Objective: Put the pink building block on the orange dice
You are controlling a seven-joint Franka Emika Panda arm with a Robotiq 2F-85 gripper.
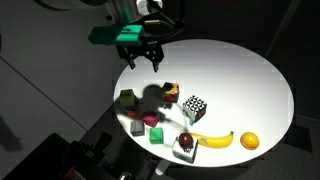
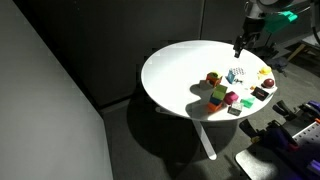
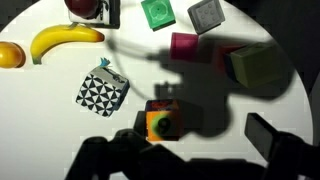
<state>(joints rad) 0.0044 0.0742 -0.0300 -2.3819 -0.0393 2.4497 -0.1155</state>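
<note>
The pink building block [image 3: 183, 45] lies on the round white table [image 1: 240, 80] among green blocks; it also shows in both exterior views [image 1: 152, 122] [image 2: 231, 98]. The orange dice [image 3: 160, 122], a dark orange cube with a green spot on top, stands apart from the pink block, near the black-and-white cube [image 3: 103, 90]. The dice also shows in both exterior views [image 1: 170, 92] [image 2: 212, 78]. My gripper [image 1: 141, 60] hangs open and empty above the table, behind the group of objects. In the wrist view its dark fingers [image 3: 185, 150] frame the dice from above.
A banana [image 3: 65, 40], an orange fruit [image 3: 10, 55] and a red object [image 3: 85, 8] lie near the table's edge. A bright green block [image 3: 157, 12], a grey-green block [image 3: 207, 15] and a larger olive block [image 3: 258, 68] surround the pink block.
</note>
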